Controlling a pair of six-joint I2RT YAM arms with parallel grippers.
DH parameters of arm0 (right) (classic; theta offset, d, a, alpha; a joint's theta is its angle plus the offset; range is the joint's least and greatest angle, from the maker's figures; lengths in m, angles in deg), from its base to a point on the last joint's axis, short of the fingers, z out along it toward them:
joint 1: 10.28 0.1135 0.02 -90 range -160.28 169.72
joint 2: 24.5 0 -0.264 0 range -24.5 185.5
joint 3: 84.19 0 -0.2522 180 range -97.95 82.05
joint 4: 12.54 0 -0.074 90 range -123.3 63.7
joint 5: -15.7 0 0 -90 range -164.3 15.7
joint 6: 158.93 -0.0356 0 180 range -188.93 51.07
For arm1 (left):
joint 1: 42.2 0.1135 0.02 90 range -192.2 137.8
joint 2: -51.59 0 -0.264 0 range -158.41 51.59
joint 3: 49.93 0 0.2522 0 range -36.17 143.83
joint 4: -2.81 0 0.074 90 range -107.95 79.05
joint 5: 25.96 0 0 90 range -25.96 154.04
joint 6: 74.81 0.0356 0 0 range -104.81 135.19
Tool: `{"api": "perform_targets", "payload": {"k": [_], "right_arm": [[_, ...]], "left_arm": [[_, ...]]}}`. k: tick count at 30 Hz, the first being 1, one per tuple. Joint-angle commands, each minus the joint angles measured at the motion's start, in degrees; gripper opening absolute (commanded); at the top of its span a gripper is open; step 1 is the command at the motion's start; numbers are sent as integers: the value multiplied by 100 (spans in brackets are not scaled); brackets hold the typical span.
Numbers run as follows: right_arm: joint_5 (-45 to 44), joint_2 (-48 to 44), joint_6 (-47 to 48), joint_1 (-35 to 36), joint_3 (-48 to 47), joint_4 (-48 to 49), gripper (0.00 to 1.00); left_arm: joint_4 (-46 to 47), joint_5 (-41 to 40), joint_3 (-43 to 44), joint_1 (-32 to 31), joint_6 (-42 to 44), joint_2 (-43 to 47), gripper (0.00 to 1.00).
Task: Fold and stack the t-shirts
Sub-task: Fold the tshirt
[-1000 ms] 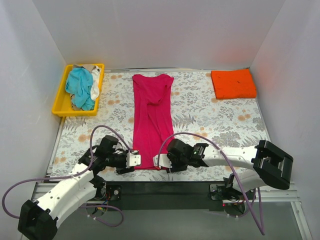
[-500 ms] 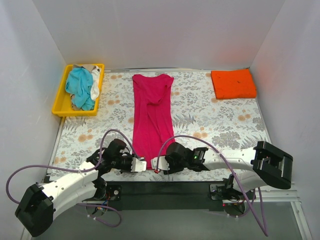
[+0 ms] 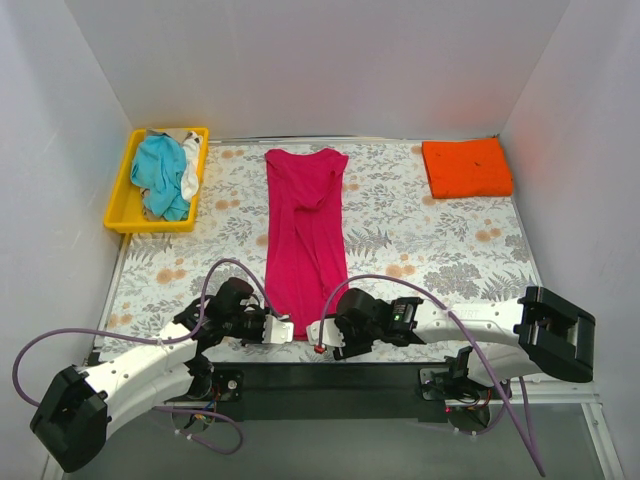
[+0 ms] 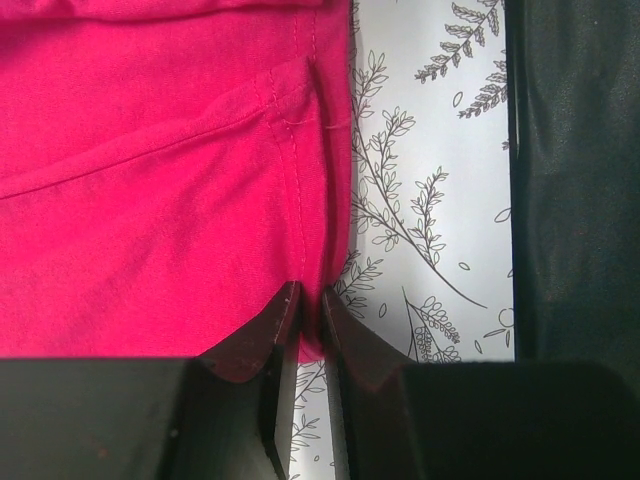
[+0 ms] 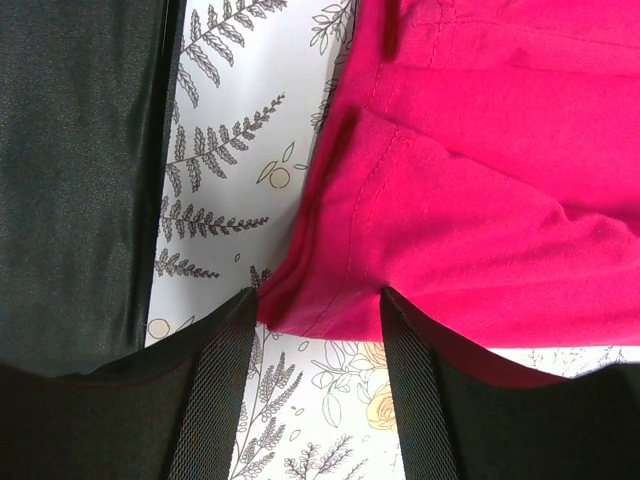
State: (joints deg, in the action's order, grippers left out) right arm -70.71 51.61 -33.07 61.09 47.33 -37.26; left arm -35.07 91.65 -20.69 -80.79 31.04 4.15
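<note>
Magenta t-shirt (image 3: 305,235), laid lengthwise down the desk (image 3: 440,240), is seen with its near hem being taken up. The left claw (image 4: 310,305) has been pinched shut on one corner. The right claw (image 5: 318,300) has been widened astride the other, gripping nothing. The lift for folding is judged imminent. Layers caught cannot be told.

The left arm (image 3: 150,365) lies low and bent, reaching inward with its wrist close to the surface. The left jaws are pinched almost together, their fingertips (image 4: 285,305) nipping a hem corner of the pink t-shirt (image 4: 150,180) between them. The right arm (image 3: 470,318) stretches in low from the opposite side, facing the left jaws. The right jaws stand apart, a finger (image 5: 215,370) on either side of the hem's other corner, not clamping it.
</note>
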Motion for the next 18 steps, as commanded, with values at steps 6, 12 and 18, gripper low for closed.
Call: {"api": "perform_targets", "payload": {"k": [6, 12, 18], "right_arm": [[238, -1, -228, 78, 53, -987, 52], [142, 579, -307, 166, 18, -900, 51], [-210, 273, -483, 193, -87, -881, 65]], "left_arm": [[-497, -81, 7, -26, 163, 94, 15], [-690, 95, 130, -26, 225, 69, 7], [-770, 139, 148, -26, 234, 112, 5]]}}
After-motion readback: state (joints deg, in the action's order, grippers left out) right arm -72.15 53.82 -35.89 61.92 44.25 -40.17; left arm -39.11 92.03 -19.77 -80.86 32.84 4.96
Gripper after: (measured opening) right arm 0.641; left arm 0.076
